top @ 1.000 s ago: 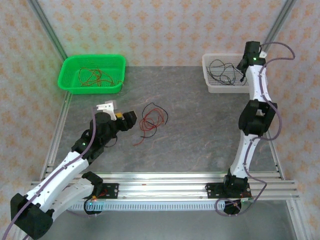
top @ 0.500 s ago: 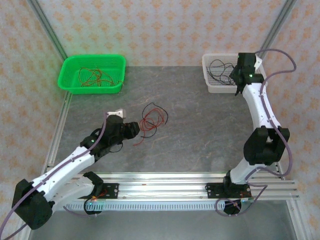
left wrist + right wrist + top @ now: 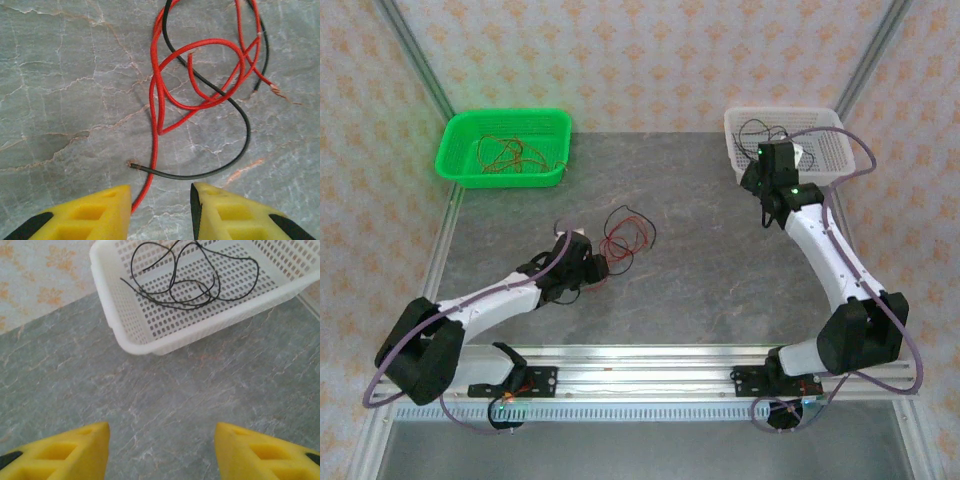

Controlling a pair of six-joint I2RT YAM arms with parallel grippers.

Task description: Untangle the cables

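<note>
Cables in a red-and-black tangle are laid on the grey counter, well apart from the green basket holding red strands and the white basket holding black strands. The left fingers are held partly apart low over the counter, with one red wire passing between them unclamped and the bare end of a black wire just ahead. The right fingers are partly apart over bare counter beside the white basket, with nothing gripped.

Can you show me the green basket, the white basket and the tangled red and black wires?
green basket [image 3: 505, 181], top external view, on its near wall.
white basket [image 3: 106, 290], right wrist view, on its left rim.
red and black wires [image 3: 157, 100], left wrist view, on a red strand.
</note>
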